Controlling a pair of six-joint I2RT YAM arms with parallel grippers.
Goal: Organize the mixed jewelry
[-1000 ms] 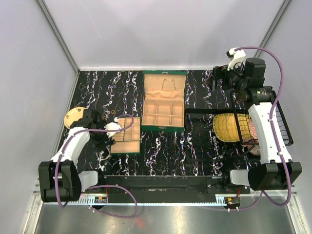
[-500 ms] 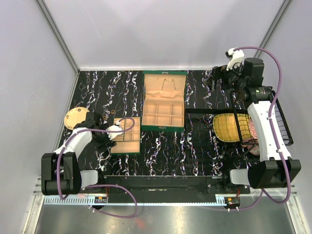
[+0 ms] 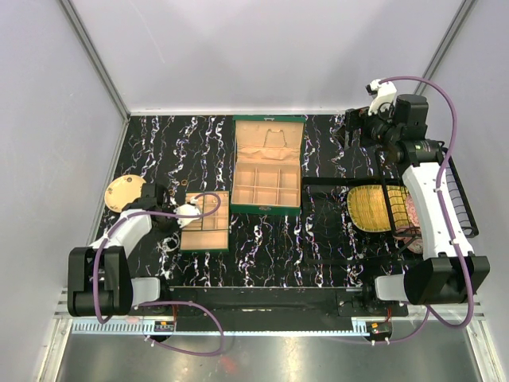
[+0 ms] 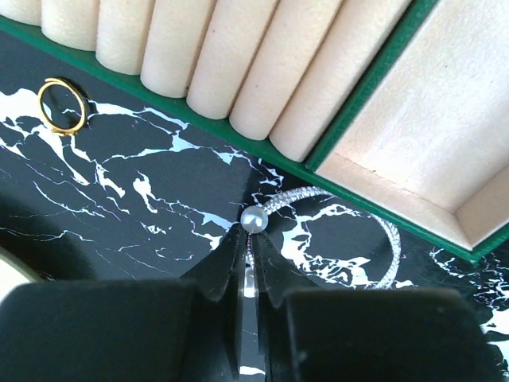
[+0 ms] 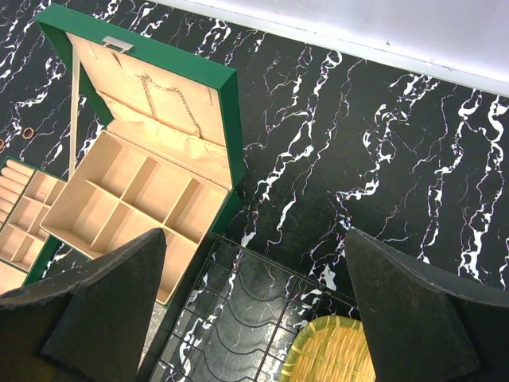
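A silvery bracelet [image 4: 391,243] with a pearl end [image 4: 253,218] lies on the black marbled table beside the small green tray [image 3: 205,223]. My left gripper [image 4: 253,239] is shut on the bracelet's thin band just behind the pearl. It stands low at the tray's left side [image 3: 169,219]. A gold ring [image 4: 61,105] lies to the left by the tray's cream ring rolls [image 4: 199,56]. The open green box [image 3: 267,167] holds a thin chain [image 5: 171,99] in its lid. My right gripper [image 5: 254,236] hangs open and empty, high at the back right [image 3: 358,127].
A yellow woven mat [image 3: 374,207] lies on a black wire rack [image 3: 334,219] under the right arm. A round wooden disc [image 3: 123,192] sits at the far left, just behind the left gripper. A small ring [image 3: 184,185] lies between the disc and the box.
The left arm has drawn in a little toward the small tray and its jaws have come together on the bracelet. The right arm has barely moved.
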